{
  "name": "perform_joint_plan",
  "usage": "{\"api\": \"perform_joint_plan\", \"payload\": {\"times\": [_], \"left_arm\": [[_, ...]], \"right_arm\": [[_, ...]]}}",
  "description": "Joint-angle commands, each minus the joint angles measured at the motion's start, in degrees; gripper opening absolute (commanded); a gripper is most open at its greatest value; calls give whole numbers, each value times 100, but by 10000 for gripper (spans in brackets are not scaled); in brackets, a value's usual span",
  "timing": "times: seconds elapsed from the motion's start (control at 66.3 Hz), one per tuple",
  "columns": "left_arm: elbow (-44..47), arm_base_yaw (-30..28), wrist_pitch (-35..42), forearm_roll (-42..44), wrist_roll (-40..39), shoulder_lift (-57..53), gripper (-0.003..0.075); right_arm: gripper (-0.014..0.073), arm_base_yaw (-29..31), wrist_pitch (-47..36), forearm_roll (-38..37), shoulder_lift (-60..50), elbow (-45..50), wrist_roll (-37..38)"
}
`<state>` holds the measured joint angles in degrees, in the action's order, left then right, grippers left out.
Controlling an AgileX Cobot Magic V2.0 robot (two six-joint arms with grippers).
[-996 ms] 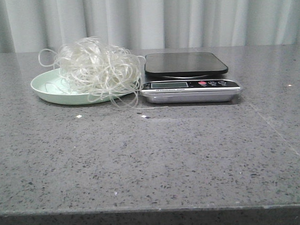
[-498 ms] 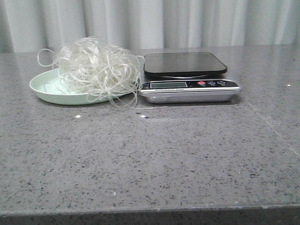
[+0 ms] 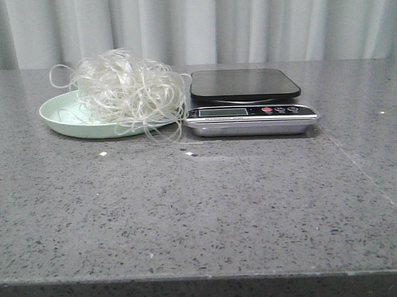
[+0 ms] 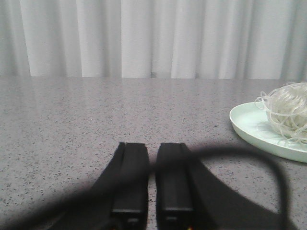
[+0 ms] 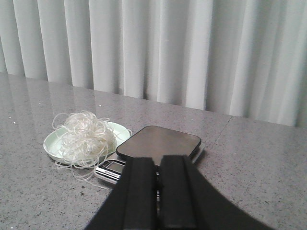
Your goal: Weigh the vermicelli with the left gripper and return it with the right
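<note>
**On the plate, vermicelli waits**

Nothing has shifted this past second: vermicelli (image 3: 128, 89) sits heaped on the plate (image 3: 60, 117), beside the scale (image 3: 245, 85). My left gripper (image 4: 152, 179) and right gripper (image 5: 158, 191) are nearly closed, empty. Weighing hasn't started.

Green plate (image 3: 63, 115) beside scale (image 3: 249, 102), curtain (image 3: 246, 23) behind.

Vermicelli (image 3: 128, 89) glassy, translucent — scale (image 3: 250, 119) base shiny metal — table (image 3: 200, 207) polished speckled stone.
</note>
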<state>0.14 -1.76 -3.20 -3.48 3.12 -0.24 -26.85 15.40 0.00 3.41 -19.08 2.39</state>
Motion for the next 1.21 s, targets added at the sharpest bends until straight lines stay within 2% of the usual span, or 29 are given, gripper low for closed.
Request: {"api": "perform_joint_plan", "payload": {"times": [0.0,0.241,0.347,0.483,0.619,0.845,1.192], "left_arm": [[38,-3,473,9,-57,-120,165],[38,-3,473,9,-57,-120,165],[38,-3,473,9,-57,-120,165],[38,-3,473,9,-57,-120,165],[38,-3,473,9,-57,-120,165],[38,-3,473,9,-57,-120,165],[38,-3,473,9,-57,-110,165]], "right_arm": [[188,29,-435,-98,81,-135,-41],[188,151,-458,-149,81,-81,-41],[188,829,-577,-310,81,84,-41],[188,1986,-852,-374,70,533,-41],[188,2571,-1101,-363,-9,1056,-41],[188,2651,-2036,-290,-481,2033,-41],[188,2671,-2027,-61,-494,2020,-41]]}}
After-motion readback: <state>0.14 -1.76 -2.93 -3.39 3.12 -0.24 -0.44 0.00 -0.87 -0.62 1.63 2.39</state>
